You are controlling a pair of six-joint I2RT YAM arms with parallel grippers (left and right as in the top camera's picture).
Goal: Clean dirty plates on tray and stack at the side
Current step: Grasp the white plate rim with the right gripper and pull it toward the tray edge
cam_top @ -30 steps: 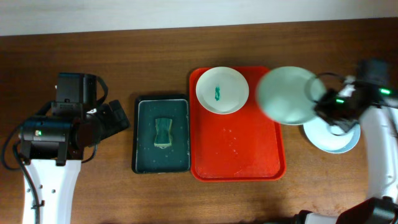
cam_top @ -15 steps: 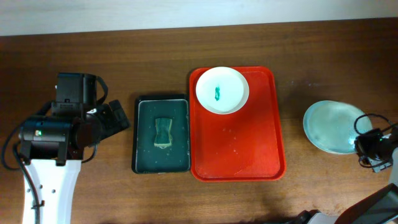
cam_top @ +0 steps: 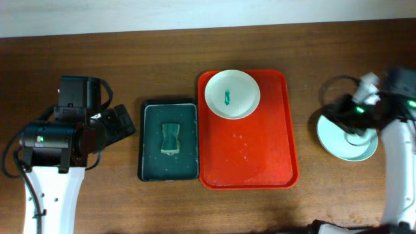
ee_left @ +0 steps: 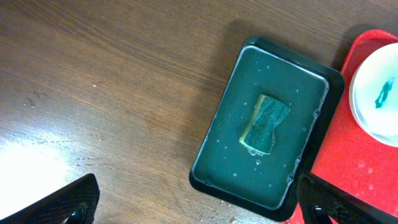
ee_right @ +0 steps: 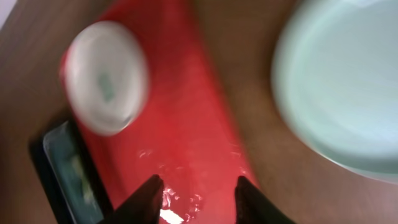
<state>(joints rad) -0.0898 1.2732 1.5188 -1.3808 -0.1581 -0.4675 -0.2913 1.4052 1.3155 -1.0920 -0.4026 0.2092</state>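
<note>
A white plate (cam_top: 232, 94) with a teal smear lies at the far end of the red tray (cam_top: 247, 156). It also shows in the right wrist view (ee_right: 106, 78) and at the edge of the left wrist view (ee_left: 378, 93). Pale mint plates (cam_top: 348, 144) lie stacked on the table right of the tray, and show in the right wrist view (ee_right: 342, 81). My right gripper (cam_top: 341, 117) hovers over the stack's left edge, open and empty (ee_right: 199, 199). My left gripper (cam_top: 123, 123) is open and empty (ee_left: 199, 208), left of the black tray.
A black tray (cam_top: 168, 170) holding a green sponge (cam_top: 170, 138) sits just left of the red tray; it shows right of centre in the left wrist view (ee_left: 230, 155). Water drops lie on the red tray (ee_right: 180, 143). Bare wooden table surrounds the trays.
A second ago my right gripper held a mint plate over the tray's right edge. It set the plate on the other mint plate, let go, and now hovers over the stack. The left arm stayed still.
</note>
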